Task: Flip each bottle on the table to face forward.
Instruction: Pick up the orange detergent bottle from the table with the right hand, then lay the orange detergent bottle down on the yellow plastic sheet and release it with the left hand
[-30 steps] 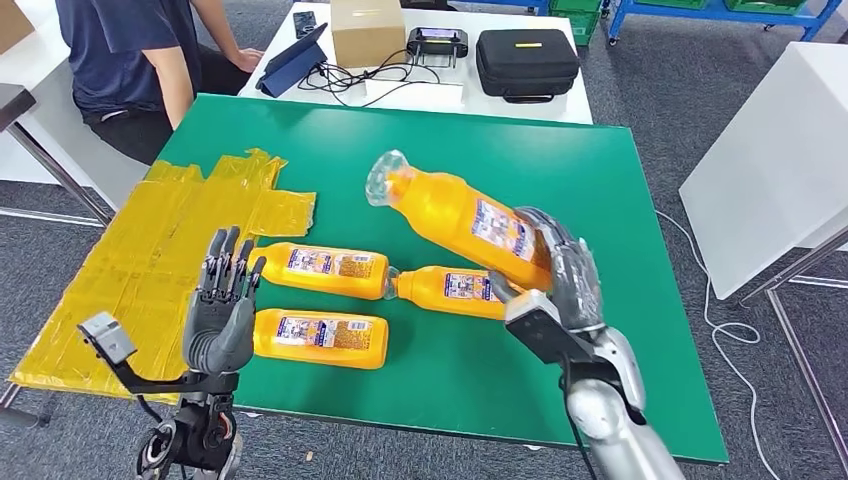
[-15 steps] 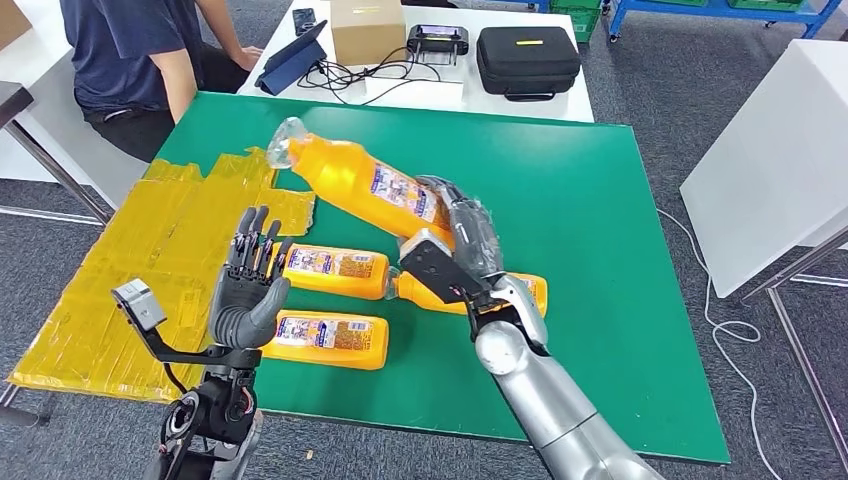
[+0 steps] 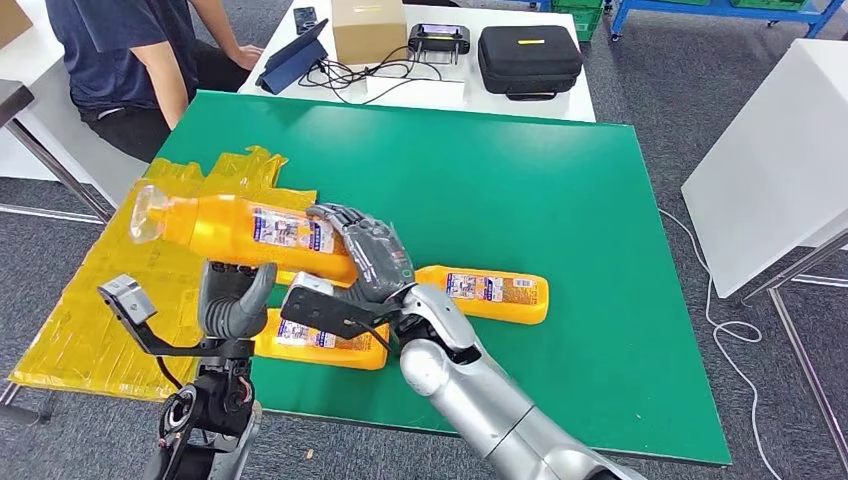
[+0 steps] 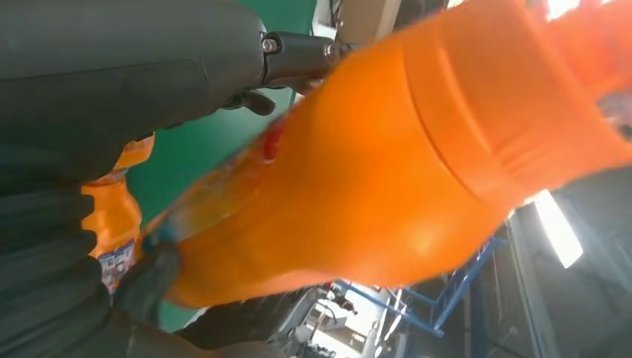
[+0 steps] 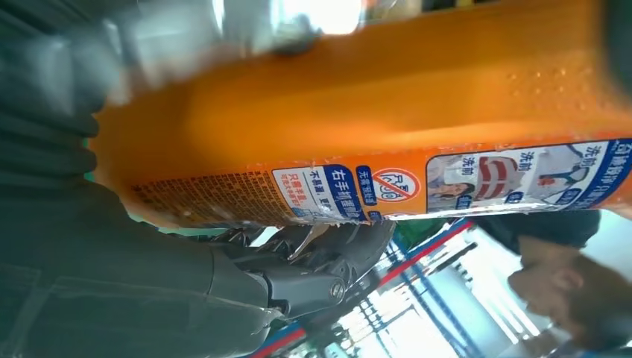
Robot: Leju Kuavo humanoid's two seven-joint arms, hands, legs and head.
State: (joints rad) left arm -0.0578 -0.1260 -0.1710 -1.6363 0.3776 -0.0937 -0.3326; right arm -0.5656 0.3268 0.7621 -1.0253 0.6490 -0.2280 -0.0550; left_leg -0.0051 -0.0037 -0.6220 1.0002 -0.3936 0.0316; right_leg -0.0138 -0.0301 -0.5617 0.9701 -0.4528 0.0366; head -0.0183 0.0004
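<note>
From the head view I have the right hand [image 3: 365, 255] wrapped round the base end of a long orange plastic bottle with a blue-and-white label [image 3: 240, 228], carried above the near-left part of the green table top [image 3: 520, 180], its clear cap end out over the yellow tape patch [image 3: 150, 270]. The left hand [image 3: 232, 297] sits just under the bottle's middle, thumb up against it; I cannot tell whether it grips. Three more orange bottles lie flat: two beneath the hands [image 3: 320, 345], one to the right [image 3: 490, 292].

In the left wrist view the bottle [image 4: 417, 164] fills the space beside the left hand [image 4: 89, 224]. I judge it full and fairly heavy, with smooth, slippery walls that may give under a squeeze, so I'd hold it across the labelled middle.

The right wrist view shows the label [image 5: 447, 183] up close, and dark fingers [image 5: 328, 257] of the right hand curled under the body.
</note>
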